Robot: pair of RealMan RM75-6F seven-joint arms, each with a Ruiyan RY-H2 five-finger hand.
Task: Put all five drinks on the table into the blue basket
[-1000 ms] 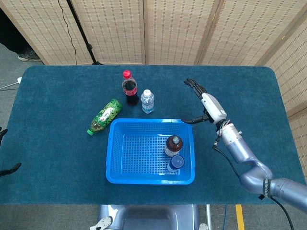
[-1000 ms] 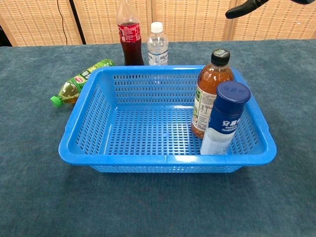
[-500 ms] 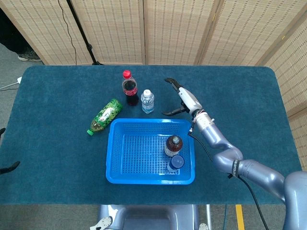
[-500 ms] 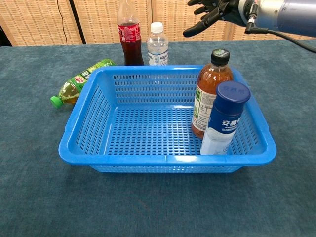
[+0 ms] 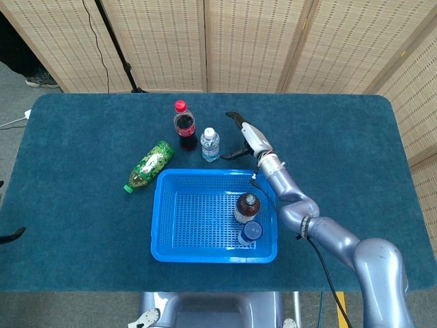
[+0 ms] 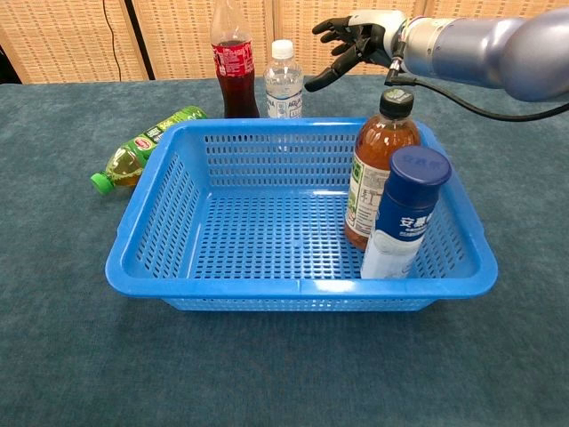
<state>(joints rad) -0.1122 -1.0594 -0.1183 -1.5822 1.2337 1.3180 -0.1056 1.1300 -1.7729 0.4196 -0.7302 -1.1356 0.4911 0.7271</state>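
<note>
Bottles: two in blue basket [image 5: 171, 212], three outside; right hand [image 5: 244, 134] spread empty.

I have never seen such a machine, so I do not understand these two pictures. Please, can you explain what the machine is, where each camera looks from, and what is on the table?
It is a robot with two arms that end in hands with fingers. One picture looks down from its head, the other looks forward from its chest.

On the blue table stands a blue basket holding a brown bottle and a blue-capped bottle. Outside it are a red-capped cola bottle, a small water bottle and a green bottle lying on its side.

The right hand is open beside the water bottle, holding nothing. Of the left hand, only dark fingertips show at the edge.
</note>
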